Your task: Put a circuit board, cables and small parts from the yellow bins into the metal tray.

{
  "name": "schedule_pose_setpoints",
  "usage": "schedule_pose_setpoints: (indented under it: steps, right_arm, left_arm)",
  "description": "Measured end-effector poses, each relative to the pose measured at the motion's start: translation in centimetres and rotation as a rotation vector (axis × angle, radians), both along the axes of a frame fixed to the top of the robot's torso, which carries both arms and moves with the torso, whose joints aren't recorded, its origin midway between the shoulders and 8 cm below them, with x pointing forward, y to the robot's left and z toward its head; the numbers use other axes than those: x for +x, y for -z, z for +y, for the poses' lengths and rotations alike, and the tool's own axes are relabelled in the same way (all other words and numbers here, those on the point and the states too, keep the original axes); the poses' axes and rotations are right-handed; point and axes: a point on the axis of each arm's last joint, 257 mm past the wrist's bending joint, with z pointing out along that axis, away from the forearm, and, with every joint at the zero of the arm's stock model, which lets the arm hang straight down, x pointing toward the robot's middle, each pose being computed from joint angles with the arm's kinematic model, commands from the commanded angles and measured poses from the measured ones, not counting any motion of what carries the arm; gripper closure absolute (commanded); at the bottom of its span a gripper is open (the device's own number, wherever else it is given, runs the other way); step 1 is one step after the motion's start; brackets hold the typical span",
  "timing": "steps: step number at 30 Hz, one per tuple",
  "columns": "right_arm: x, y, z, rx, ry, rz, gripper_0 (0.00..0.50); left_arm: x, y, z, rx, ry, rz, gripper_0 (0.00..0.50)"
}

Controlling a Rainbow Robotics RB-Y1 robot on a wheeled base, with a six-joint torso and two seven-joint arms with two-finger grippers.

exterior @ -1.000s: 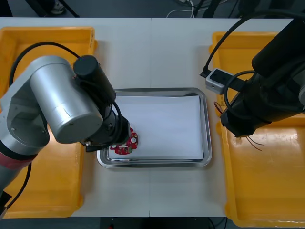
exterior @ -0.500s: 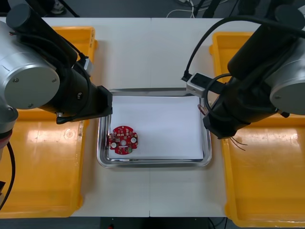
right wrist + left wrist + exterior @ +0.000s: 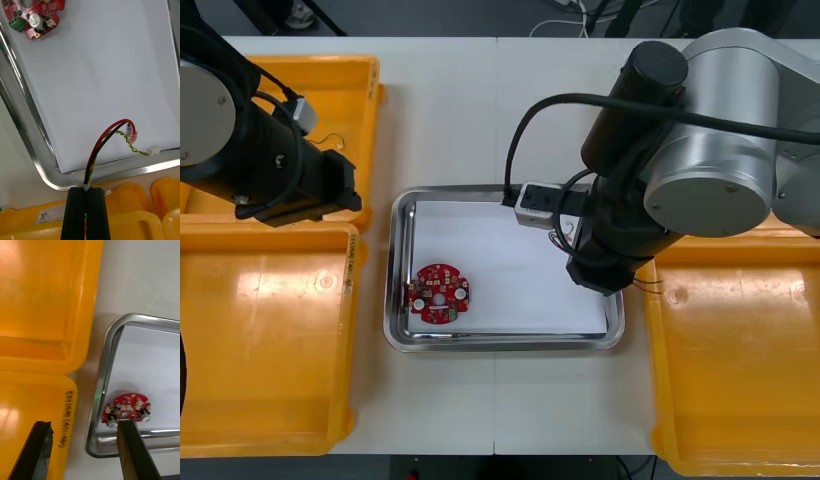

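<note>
The red and yellow cable (image 3: 112,137) is pinched in my right pincer (image 3: 87,190), fingers clamped tight on it. Its free end w/ white plug (image 3: 153,150) curls out over the white inside of the metal tray (image 3: 505,342), near the tray corner by the right yellow bins (image 3: 740,380). Can't tell if plug touches the liner. The circuit board (image 3: 439,293) lies flat in the tray, at the end toward my left, close to the rim. My left pincer (image 3: 83,423) is open, nothing in it, hovering above the bench (image 3: 510,110) strip betw. the left yellow bins (image 3: 270,340) and the tray.
</note>
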Motion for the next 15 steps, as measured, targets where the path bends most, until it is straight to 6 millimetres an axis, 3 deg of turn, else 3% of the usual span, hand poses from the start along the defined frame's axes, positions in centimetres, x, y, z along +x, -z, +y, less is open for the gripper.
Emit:
schedule_pose_setpoints:
  steps: [5, 15]
  right_arm:
    - [0.6, 0.9, 0.2, -0.054, -0.042, -0.036, 0.5]
    - [-0.2, 4.3, 1.7, -0.174, -0.204, -0.075, 0.5]
  left_arm:
    - [1.3, 0.0, 3.8, 0.091, 0.04, -0.017, 0.0]
    - [3.5, -0.4, 10.9, 0.129, -0.147, 0.023, 0.0]
